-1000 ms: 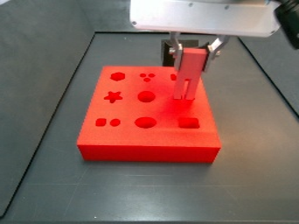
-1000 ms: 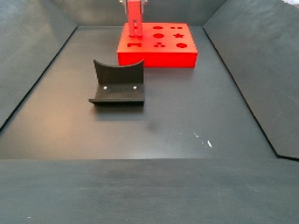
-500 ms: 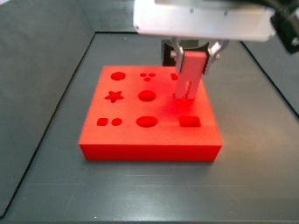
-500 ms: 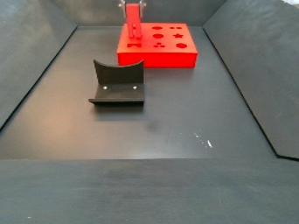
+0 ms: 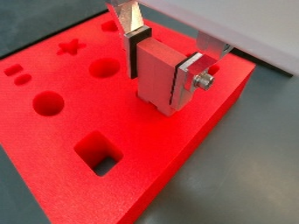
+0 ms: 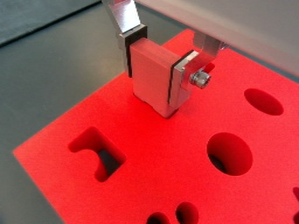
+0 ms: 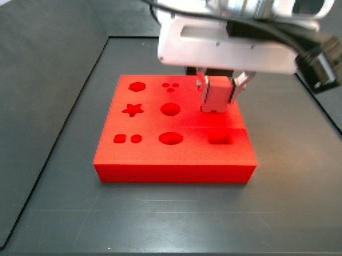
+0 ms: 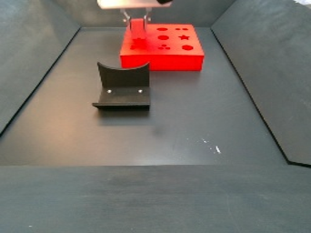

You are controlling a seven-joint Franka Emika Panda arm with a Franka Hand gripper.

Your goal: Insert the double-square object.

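The double-square object [image 7: 215,95] is a long slim red peg, held upright by my gripper [image 7: 217,88], which is shut on its sides. Its lower end is already sunk in the big red block [image 7: 174,170] near the far right side; the hole around it is hidden. In both wrist views the gripper [image 5: 163,63] [image 6: 162,61] clamps the peg [image 5: 155,83] [image 6: 149,80] between silver fingers [image 5: 139,37] [image 6: 136,39]. In a side view the gripper [image 8: 137,20] and peg [image 8: 137,35] stand over the block's left end [image 8: 176,59].
The block [image 5: 176,149] [image 6: 140,149] has several shaped holes: a square one [image 5: 100,153], round ones and a star [image 7: 132,109]. A dark grey curved holder [image 8: 122,87] stands on the dark floor nearer one side camera. Raised walls edge the work area.
The gripper has moved down with the peg. Less of the peg shows above the block than one second ago.
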